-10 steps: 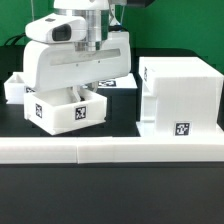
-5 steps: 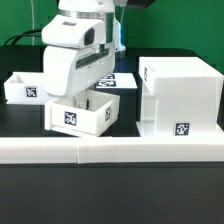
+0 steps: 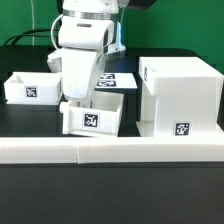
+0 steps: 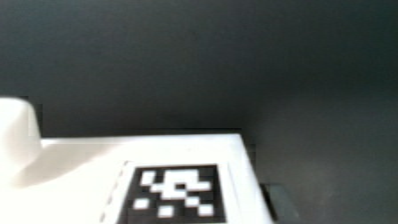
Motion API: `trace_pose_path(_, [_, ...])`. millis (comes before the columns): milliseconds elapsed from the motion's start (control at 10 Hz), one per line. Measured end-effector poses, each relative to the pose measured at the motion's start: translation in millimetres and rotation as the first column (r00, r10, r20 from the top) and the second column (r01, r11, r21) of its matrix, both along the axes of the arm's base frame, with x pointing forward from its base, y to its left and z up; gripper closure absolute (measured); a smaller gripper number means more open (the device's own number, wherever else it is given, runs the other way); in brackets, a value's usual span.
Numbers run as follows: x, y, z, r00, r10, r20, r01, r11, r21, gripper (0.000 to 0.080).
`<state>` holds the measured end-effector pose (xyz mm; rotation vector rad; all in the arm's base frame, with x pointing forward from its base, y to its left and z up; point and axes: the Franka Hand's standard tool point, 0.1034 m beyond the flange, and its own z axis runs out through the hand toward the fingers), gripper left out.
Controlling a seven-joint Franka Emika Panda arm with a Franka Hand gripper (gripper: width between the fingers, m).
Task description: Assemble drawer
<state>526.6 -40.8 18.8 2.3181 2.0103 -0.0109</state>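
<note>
My gripper (image 3: 80,97) reaches down onto the back wall of a small white tray (image 3: 93,117) and is shut on it. The tray hangs slightly tilted just above the black table, close to the big white casing (image 3: 180,92) on the exterior view's right. The fingertips are hidden by the tray wall. The tray's tag faces the camera. A second small tray (image 3: 28,88) rests on the table at the exterior view's left. In the wrist view the held tray's white wall and tag (image 4: 178,193) fill the lower part over the dark table.
A long low white wall strip (image 3: 110,150) runs along the front of the table. The marker board (image 3: 118,80) lies flat behind the held tray, partly hidden by the arm. A gap of dark table lies between the held tray and the casing.
The gripper has carried the small tray toward the exterior view's right, nearer the casing. This has uncovered the second tray at the left. The casing has not moved.
</note>
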Motion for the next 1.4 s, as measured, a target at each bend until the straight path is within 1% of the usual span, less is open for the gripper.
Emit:
trace_pose_path(200, [2.6,1.4,-4.7,0.994,0.112,-0.018,-0.112,0.994,-0.012,0.0757])
trace_pose_path(400, [11.3,11.1,-3.9,0.992,0.12,-0.042,-0.12,0.993,-0.006,0.0757])
trace_pose_path(600, [9.9,9.0,-5.1,0.992,0.116,-0.045,-0.116,0.993,-0.006,0.0757])
trace_pose_path(700, [7.4,8.1,-5.4,0.991,0.114,-0.07,-0.115,0.993,-0.005,0.0757])
trace_pose_path(800, [9.5,5.3,-4.8,0.992,0.115,-0.053,-0.116,0.993,-0.006,0.0757])
trace_pose_path(1000, [8.6,4.8,-5.6,0.993,0.108,-0.055,-0.108,0.994,-0.006,0.0757])
trace_pose_path(1200, [16.1,8.2,-1.4,0.992,0.112,-0.063,-0.113,0.994,-0.004,0.0757])
trace_pose_path(1300, [19.1,8.9,-0.2,0.993,0.108,-0.049,-0.109,0.994,-0.004,0.0757])
trace_pose_path(1400, [17.9,8.2,-1.1,0.993,0.107,-0.052,-0.108,0.994,-0.004,0.0757])
